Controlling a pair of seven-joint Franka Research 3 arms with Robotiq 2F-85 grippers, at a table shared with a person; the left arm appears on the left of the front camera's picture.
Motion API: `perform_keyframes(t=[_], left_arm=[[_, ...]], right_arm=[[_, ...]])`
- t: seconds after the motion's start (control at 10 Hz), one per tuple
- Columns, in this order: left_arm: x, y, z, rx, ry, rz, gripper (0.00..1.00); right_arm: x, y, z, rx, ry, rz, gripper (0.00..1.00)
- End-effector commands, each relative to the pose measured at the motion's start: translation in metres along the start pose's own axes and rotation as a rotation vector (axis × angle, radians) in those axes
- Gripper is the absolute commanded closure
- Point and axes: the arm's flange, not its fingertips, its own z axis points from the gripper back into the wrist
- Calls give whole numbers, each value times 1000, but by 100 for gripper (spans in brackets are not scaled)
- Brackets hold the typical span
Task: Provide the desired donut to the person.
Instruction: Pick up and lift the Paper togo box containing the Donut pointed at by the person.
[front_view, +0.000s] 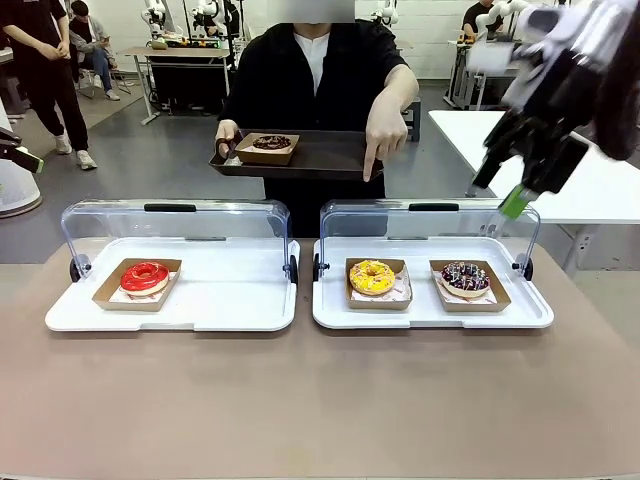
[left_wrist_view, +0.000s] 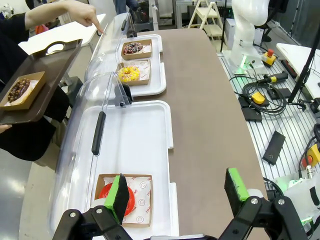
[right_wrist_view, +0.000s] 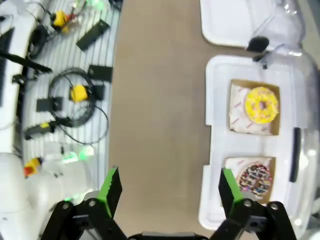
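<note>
My three cameras
Front looks level across the table (front_view: 320, 400) at the person (front_view: 285, 95); my left wrist sits high, along the table; right wrist high, straight down. All share the right-hand tray (front_view: 430, 318).

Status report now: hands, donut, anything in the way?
Left hand open, empty. Right hand open, high beside right tray. Person's finger seems aimed at yellow donut. Lids open, path clear.
</note>
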Motion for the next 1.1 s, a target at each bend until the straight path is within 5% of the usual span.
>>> perform_keyframes(t=[0.0, 0.6, 1.0], left_arm=[[1, -3, 0, 4, -4, -3, 0], [1, -3, 0, 4, -4, -3, 0], [1, -3, 0, 4, -4, -3, 0]], right_arm=[[3, -18, -36, -45, 55, 7, 0], [20, -65, -124, -198, 86, -12, 0], [18, -67, -122, -179, 52, 9, 0]])
